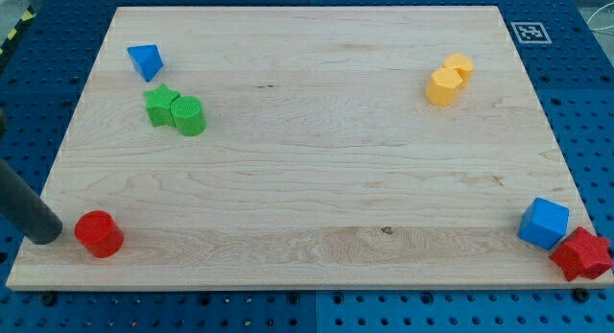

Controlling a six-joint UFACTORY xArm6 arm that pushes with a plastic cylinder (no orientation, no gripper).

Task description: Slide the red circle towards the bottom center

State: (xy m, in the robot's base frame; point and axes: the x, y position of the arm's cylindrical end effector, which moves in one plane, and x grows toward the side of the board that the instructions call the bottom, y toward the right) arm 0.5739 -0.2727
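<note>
The rod (24,206) is cut off at the view's left edge (upper part unseen).

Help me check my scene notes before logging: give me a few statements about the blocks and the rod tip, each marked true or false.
1. My tip is just left of the red circle. True.
2. The red circle sits near the board's top right. False: bottom left.
3. The green star touches the green cylinder. True.
4. The two yellow blocks lie far apart. False: they touch.
5. The blue cube is beside the red star. True.
</note>
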